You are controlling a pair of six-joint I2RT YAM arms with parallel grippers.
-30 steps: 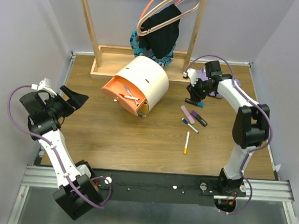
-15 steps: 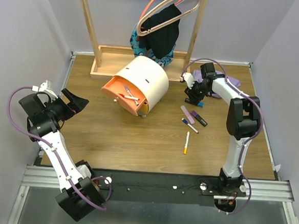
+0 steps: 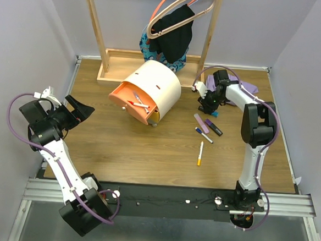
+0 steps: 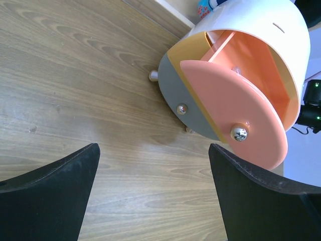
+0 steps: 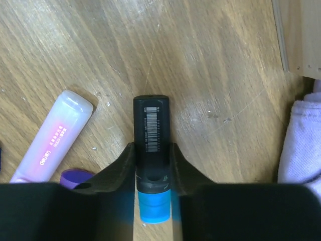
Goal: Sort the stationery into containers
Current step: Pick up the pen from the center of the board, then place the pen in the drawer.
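Observation:
My right gripper point(image 5: 152, 158) is shut on a black marker with a blue cap point(image 5: 151, 145), down at the table; it also shows in the top view point(image 3: 208, 104). A pink highlighter point(image 5: 52, 135) and a purple cap point(image 5: 75, 176) lie to its left. In the top view the pink highlighter point(image 3: 199, 121), a purple-and-black marker point(image 3: 213, 127), a blue-and-white pen point(image 3: 204, 135) and an orange-tipped white pen point(image 3: 200, 153) lie right of the cream chest point(image 3: 154, 86). Its orange drawer point(image 3: 131, 104) is open with pens inside. My left gripper point(image 4: 153, 193) is open and empty, left of the chest point(image 4: 261, 30).
A wooden rack base point(image 3: 148, 64) stands at the back with hangers and dark clothes. A purple cloth point(image 3: 245, 90) lies behind my right gripper, and shows at the right edge of the right wrist view point(image 5: 301, 135). The yellow drawer point(image 4: 193, 95) sits under the orange one point(image 4: 235, 105).
My right gripper has moved down onto the blue-capped marker and closed on it. The left arm has barely moved.

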